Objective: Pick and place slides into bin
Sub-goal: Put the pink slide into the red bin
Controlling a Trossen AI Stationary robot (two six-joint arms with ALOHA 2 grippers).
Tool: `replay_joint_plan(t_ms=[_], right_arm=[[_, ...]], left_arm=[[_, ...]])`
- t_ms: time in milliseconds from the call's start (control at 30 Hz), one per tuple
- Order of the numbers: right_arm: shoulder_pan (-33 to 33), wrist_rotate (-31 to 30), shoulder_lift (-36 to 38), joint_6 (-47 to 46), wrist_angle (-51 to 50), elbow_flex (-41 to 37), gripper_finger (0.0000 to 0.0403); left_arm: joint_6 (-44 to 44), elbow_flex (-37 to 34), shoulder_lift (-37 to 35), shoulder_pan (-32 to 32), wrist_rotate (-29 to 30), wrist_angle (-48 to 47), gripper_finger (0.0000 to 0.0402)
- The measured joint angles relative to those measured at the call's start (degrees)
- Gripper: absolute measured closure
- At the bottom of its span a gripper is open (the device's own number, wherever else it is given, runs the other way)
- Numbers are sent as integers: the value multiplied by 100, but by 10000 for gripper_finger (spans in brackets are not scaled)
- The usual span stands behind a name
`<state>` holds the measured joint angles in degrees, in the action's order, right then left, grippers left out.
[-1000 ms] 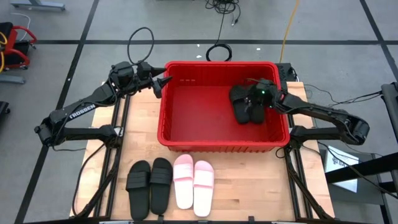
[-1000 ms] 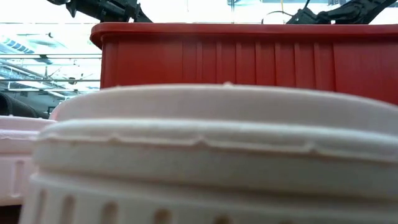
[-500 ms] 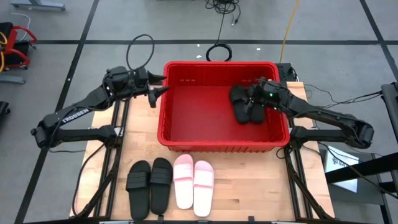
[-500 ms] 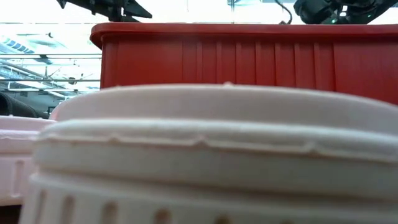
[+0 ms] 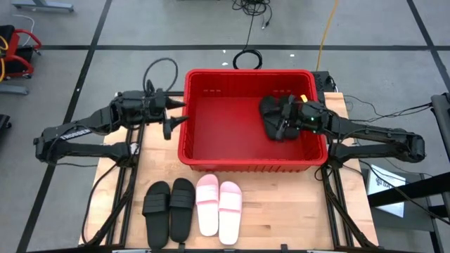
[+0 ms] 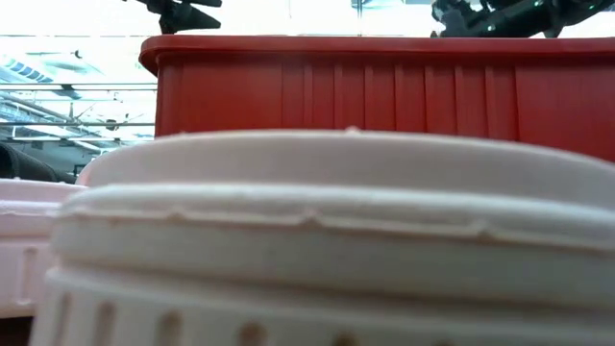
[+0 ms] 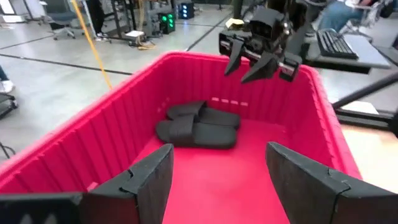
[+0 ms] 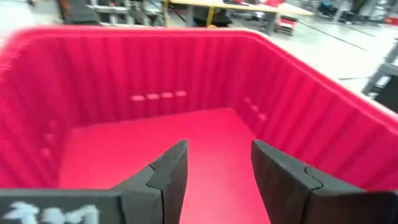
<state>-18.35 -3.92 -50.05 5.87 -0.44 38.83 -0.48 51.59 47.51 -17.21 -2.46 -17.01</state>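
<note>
Wooden tabletop bears ribbed red bin (image 5: 211, 160); both arms' jaws gape empty.

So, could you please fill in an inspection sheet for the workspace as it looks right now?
Surface: wooden table, bare wood around the sandals.
Job's things: red bin at the table's far side; two black slides in the bin; two black slides on the table and two pink slides side by side in front of the bin.
Clutter: nothing seen.
Grippers: left gripper open and empty, outside the bin's left wall; right gripper open and empty, above the slides in the bin.
Cables: black loops and a yellow cable on the floor beyond the bin.
Surroundings: grey floor with dark lines; a red cart at far left.
</note>
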Motion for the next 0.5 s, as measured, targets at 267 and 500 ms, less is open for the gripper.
replay_joint_plan(t_ms=[267,500], right_arm=[[913,280,4,-382,481,0,238],[1662,271,3,-571,743,0,238]], left_arm=[[-101,0,48,1153,656,-5,147],[-311,0,182,2357,1551,-133,147]])
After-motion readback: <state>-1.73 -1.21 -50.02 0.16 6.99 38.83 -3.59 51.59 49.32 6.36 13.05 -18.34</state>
